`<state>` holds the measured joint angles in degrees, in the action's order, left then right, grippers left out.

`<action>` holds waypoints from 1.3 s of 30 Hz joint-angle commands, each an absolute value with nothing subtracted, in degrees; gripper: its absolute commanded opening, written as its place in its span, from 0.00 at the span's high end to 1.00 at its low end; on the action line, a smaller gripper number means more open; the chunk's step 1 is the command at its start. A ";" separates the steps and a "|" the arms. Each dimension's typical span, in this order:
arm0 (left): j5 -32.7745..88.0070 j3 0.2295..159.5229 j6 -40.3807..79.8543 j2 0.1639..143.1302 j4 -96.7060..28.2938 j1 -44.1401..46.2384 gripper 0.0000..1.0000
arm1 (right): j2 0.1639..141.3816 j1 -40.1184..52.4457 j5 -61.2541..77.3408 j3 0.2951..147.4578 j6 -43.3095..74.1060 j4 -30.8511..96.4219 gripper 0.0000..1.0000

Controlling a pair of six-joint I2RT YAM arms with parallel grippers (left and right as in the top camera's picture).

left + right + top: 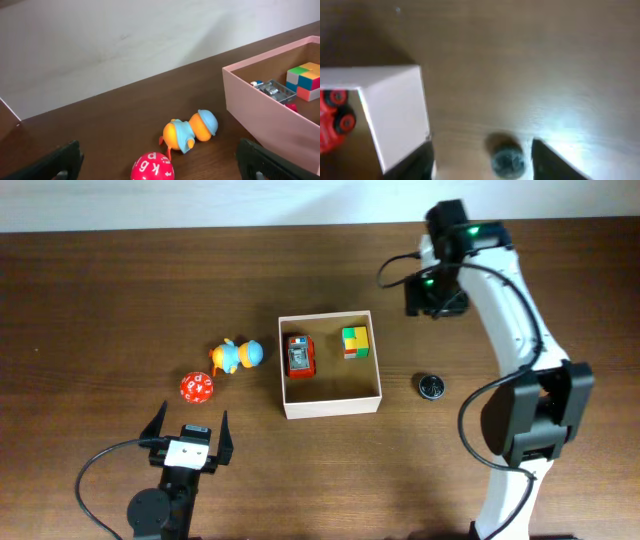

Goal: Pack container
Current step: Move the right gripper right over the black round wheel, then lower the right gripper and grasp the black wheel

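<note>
The container (332, 408) is a shallow square box with white walls in the middle of the table. Inside it lie a red toy car (299, 355) and a colourful cube (355, 341). Left of it lie an orange and blue duck toy (236, 355) and a red lettered ball (196, 387). My left gripper (190, 430) stands wide open just in front of the ball (152, 169), holding nothing. My right gripper (437, 292) hovers past the container's far right corner. Its jaws (482, 165) are apart and empty, with a small dark round object (507, 161) on the table below them.
The dark round object (431, 386) lies just right of the container. In the left wrist view the container wall (265, 110) stands to the right of the duck (192, 131). A light wall borders the far table edge.
</note>
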<state>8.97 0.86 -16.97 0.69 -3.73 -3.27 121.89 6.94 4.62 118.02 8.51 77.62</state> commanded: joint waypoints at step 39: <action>8.73 0.49 -17.65 0.30 -3.81 -2.98 0.01 | 98.24 10.94 -6.72 78.30 18.76 67.99 0.00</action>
<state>8.97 0.86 -16.97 0.69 -3.70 -3.27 98.89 11.92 -6.79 81.73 18.04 70.50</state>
